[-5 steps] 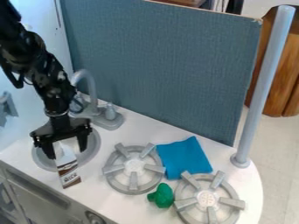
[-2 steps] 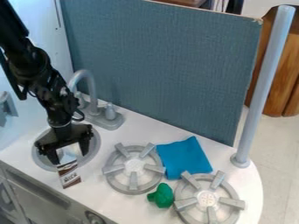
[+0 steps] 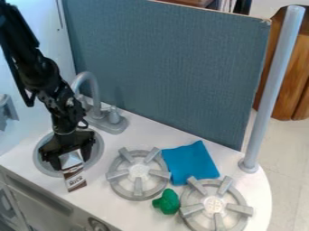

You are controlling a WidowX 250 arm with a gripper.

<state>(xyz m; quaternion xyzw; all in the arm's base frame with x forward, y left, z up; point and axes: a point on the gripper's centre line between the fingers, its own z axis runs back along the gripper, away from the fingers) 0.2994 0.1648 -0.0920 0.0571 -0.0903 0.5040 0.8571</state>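
Observation:
The black gripper [image 3: 72,161] is over the round grey sink at the left, pointing down and open around a white and brown carton [image 3: 74,175]. The carton's upper part lies between the fingers. Its lower end slants toward the counter's front edge, past the sink's rim [image 3: 39,164]; whether it touches the counter, I cannot tell.
A grey faucet [image 3: 96,101] stands behind the sink. Rightward are two grey burners [image 3: 138,169] [image 3: 213,204], a blue cloth [image 3: 190,163] and a green toy vegetable [image 3: 167,201]. A blue-grey panel [image 3: 163,67] backs the counter, with a grey pole [image 3: 272,90] at its right.
The gripper has shifted slightly right and down. The carton has moved slightly right and up in the view.

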